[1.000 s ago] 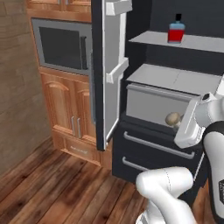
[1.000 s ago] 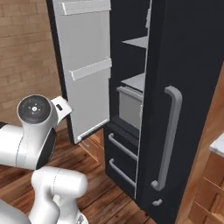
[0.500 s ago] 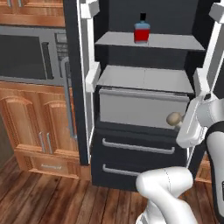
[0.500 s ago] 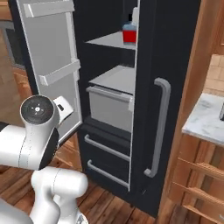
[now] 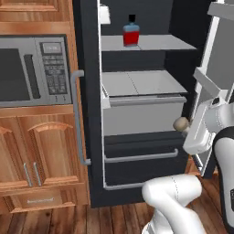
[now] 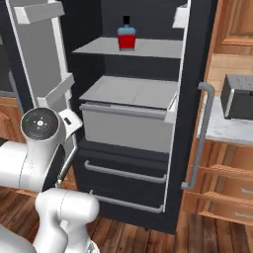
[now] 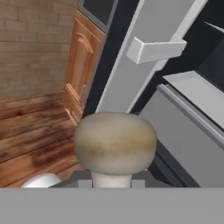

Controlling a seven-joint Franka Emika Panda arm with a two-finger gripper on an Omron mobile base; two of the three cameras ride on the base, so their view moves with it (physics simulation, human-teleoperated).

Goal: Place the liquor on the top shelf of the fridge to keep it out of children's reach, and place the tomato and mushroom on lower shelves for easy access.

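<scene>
Closest in the hand view, low in the centre of the frame, the mushroom (image 7: 114, 146) sits with its rounded beige cap up and its short pale stalk running down to where the gripper's tips would be; the gripper appears clenched on that stalk, though the tips themselves are hidden below the cap. In the left base view the same mushroom (image 5: 181, 124) shows at the right of the frame, held out from the gripper (image 5: 188, 129) just in front of the grey drawer box. By the look of it the mushroom is light, soft and easily bruised, with a smooth cap that would slip under a squeeze, so the stalk, or low on the cap's underside, seems the sensible place to hold, and only gently. Behind it, in the middle of the left base view, lie the lower shelves (image 5: 141, 83), a wide light grey surface with a thin front edge, bare as far as can be seen; there is no lip to stop a round thing from rolling out. Farther up and back, on the top shelf (image 5: 155, 43) of the fridge (image 5: 87, 91), the liquor (image 5: 131, 33) stands upright near the top centre of the frame, already where the task wants it. The tomato is not something I can place from these views.
</scene>
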